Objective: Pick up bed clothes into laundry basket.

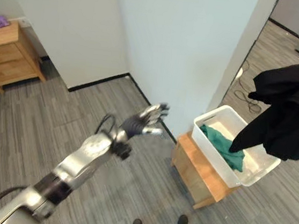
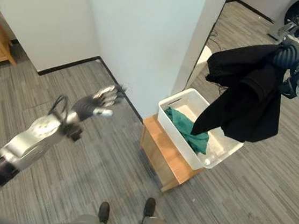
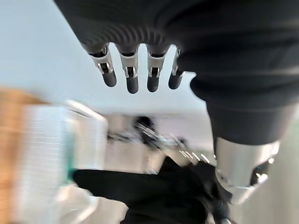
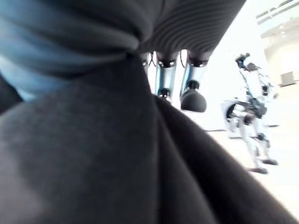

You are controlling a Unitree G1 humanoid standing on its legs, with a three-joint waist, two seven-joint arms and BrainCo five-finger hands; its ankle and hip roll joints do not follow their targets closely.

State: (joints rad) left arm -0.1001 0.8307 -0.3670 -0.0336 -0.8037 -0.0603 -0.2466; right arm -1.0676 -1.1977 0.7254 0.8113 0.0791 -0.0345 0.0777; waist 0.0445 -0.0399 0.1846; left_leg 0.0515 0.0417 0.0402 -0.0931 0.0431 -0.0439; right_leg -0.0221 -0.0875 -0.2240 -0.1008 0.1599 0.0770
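A black garment (image 2: 247, 96) hangs in the air from my right hand (image 2: 289, 52), which is shut on its top edge. Its lower tip dangles just above a white laundry basket (image 2: 176, 123). In the right wrist view the black cloth (image 4: 117, 158) lies against the fingers (image 4: 192, 95). A green cloth (image 1: 224, 146) lies crumpled inside the basket. My left hand (image 1: 144, 120) is stretched out over the floor to the left of the basket, open and holding nothing, its fingers (image 3: 131, 70) straight.
The basket rests on a low wooden stand (image 1: 197, 172) beside a white wall corner (image 1: 199, 53). A wooden nightstand (image 1: 7, 52) stands at the far left. A cable (image 1: 246, 100) lies on the floor behind the basket. Another robot (image 4: 252, 121) stands in the background.
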